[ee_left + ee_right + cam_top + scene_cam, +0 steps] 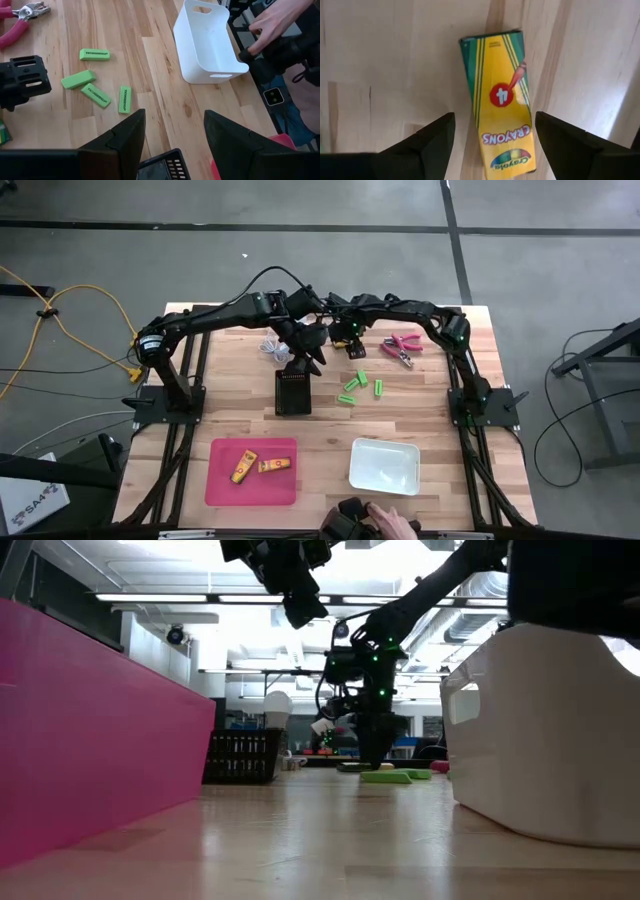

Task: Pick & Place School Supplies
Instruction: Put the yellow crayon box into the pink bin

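A yellow crayon box (499,115) lies flat on the wooden table, directly under my right gripper (492,131). That gripper points down, open, one finger on either side of the box and above it. In the high view this gripper (357,350) hides part of the box. Several green pieces (358,386) lie just nearer, and pink-handled pliers (401,346) lie toward the right. Two more crayon boxes (258,467) rest in the pink tray (222,480). My left gripper (172,125) hangs open and empty above the black box (293,392).
A white bin (384,465) stands at the near right, beside the pink tray. A white bulb with a coiled cord (272,346) lies behind the black box. A person's hand (272,22) holds a dark device just past the table's near edge.
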Controlling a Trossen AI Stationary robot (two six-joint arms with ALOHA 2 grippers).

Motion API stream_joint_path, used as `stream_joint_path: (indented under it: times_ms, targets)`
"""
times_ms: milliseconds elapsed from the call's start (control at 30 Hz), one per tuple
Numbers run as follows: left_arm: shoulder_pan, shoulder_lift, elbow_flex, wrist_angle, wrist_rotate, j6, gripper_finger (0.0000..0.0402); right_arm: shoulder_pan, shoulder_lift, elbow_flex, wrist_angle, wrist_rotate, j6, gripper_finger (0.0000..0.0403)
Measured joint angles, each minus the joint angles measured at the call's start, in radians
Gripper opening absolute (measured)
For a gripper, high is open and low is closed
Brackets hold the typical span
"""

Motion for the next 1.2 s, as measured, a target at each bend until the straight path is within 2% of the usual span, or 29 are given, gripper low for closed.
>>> stream_joint_path:
  times_ms: [633, 1200]
  targets:
    - [-0.023, 0.0, 0.0, -0.004, 0.0, 0.0, 0.0198, -0.029, 0.015, 0.002, -0.019, -0.003, 0.025, 0.0264]
    - [-0.023, 0.0, 0.0, -0.003, 0.0, 0.0, 0.0198, -0.028, 0.015, 0.0, -0.039, -0.008, 0.023, 0.0174]
